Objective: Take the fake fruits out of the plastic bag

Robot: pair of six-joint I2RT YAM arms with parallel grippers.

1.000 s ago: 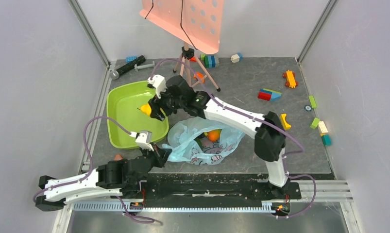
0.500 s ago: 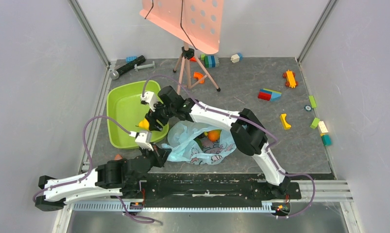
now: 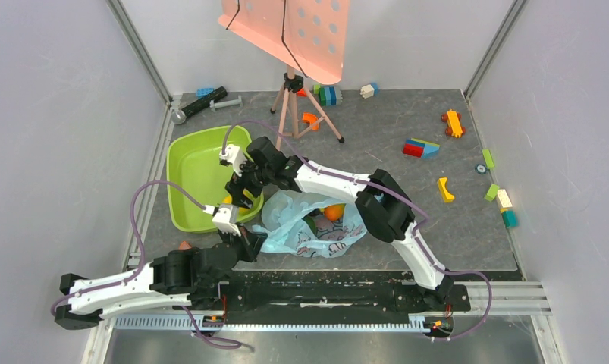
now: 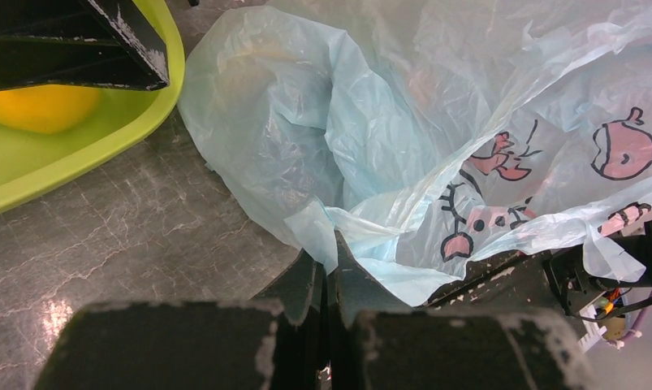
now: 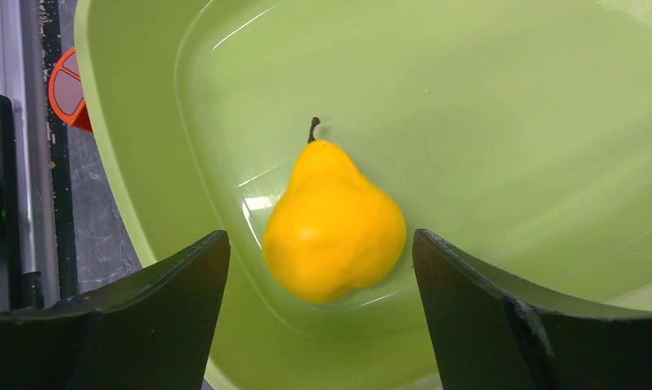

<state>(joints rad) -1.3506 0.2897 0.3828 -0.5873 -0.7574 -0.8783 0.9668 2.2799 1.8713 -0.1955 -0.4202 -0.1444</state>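
The plastic bag [image 3: 316, 224] lies crumpled at the table's front centre, light blue with pink figures; an orange fruit [image 3: 332, 211] shows inside its mouth. My left gripper [image 3: 249, 241] is shut on the bag's near-left edge, and the film is pinched between the jaws in the left wrist view [image 4: 329, 248]. My right gripper [image 5: 321, 237] is open above the lime-green tub [image 5: 509, 122]. A yellow pear [image 5: 334, 223] lies loose on the tub floor between the spread fingers. The pear also shows in the left wrist view [image 4: 38, 106].
The tub [image 3: 199, 163] sits left of the bag. A tripod [image 3: 293, 98] with a salmon perforated panel [image 3: 290, 30] stands behind. Toy bricks [image 3: 421, 148] are scattered at the right and back. A black tool [image 3: 206, 101] lies at the back left.
My right gripper carried the yellow pear toward the tub's near rim, lowered it and opened; the pear now lies free in the tub. The left arm has not moved.
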